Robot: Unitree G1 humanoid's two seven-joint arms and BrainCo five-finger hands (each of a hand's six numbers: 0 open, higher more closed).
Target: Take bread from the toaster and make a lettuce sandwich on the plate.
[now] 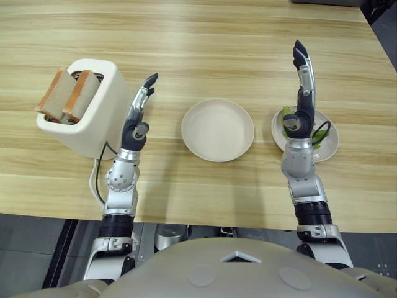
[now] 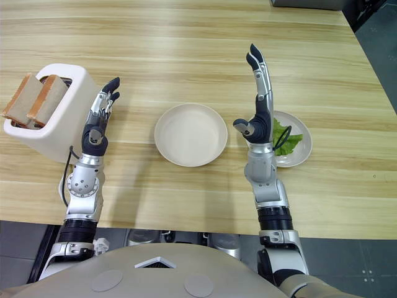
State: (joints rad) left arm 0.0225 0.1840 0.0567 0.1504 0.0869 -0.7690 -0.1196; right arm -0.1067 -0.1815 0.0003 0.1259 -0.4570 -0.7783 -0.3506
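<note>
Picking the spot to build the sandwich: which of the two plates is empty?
The larger plate in the middle is bare. The smaller plate to its right holds lettuce and sits partly behind the right robot hand.

I see a light wooden table (image 1: 217,37). On its left stands a white toaster (image 1: 93,127), its cord (image 1: 94,180) trailing toward the near edge. A round cream plate (image 1: 218,130) sits mid-table. A smaller dish (image 1: 332,141) lies just right of it.
</note>
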